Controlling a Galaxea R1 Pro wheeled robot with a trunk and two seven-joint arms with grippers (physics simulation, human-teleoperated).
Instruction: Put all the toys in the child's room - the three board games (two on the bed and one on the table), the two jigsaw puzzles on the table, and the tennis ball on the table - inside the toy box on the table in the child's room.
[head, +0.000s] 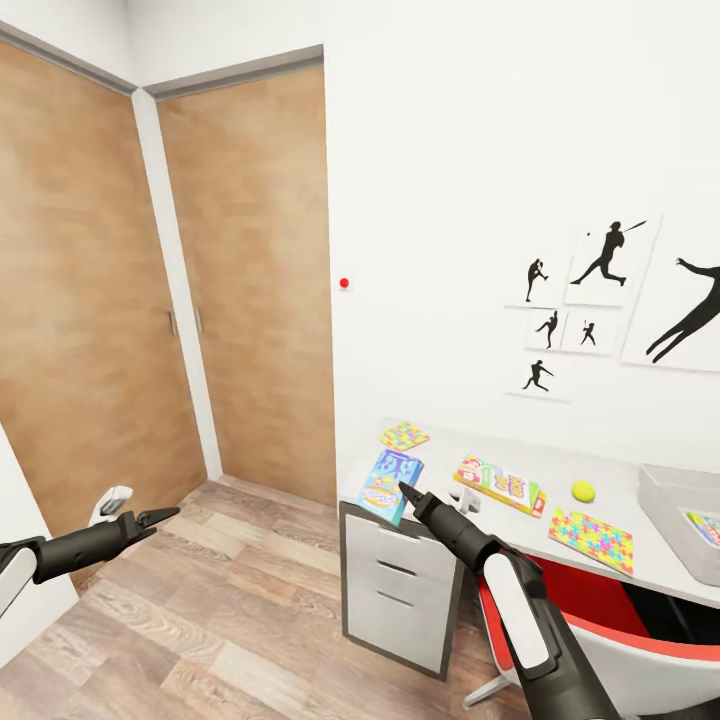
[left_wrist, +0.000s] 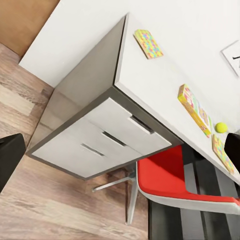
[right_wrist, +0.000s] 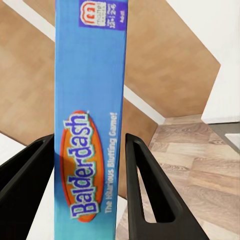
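Head view: table against white wall

Setting: a child's bedroom in a home, rendered in simulation. Evidence recorded:

- Wood-plank laminate floor and plain white walls.
- Tall wood-veneer wardrobe doors with slim metal handles, set in a corner.
- A light-grey desk top on a white drawer unit; a red-and-white swivel chair is tucked beneath it.
- Black baseball-player silhouette prints are hung in a cluster above the desk.
- Playthings are laid on the desk: bright jigsaw-patterned squares, a colourful flat game box, a yellow-green tennis ball, and a shallow light-grey bin.
- A blue box lettered "Balderdash" is seen.
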